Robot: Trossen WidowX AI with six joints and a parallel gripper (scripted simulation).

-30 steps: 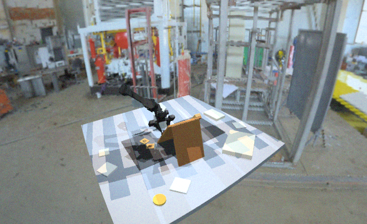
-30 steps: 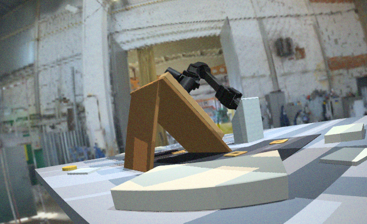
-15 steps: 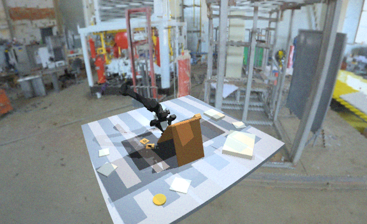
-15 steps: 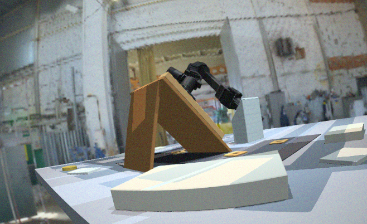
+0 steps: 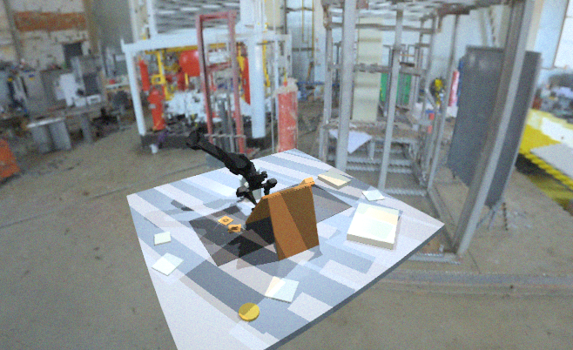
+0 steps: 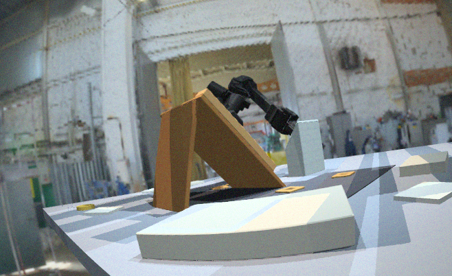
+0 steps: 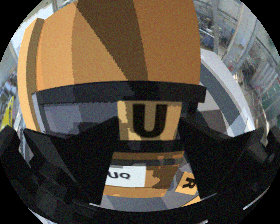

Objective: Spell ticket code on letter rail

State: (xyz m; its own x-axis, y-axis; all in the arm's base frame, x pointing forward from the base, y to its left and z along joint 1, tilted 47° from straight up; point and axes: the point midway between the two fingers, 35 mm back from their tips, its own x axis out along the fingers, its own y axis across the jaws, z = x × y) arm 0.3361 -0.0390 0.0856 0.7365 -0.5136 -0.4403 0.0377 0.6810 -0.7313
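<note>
My gripper is shut on the letter tile U, against the sloped orange board. The U faces the wrist camera upright, between the dark upper rail bar and a lower dark bar. Whether it sits fully in the rail is unclear. The white ticket shows "UQ", partly covered by a finger. A tile R lies beyond the right finger. Loose orange tiles lie on the dark mat: two in the top view, and others right of the board.
A large pale slab lies right of the board. A pale upright block stands by the arm. Another pale block, several thin pale squares and a yellow disc lie around the counter.
</note>
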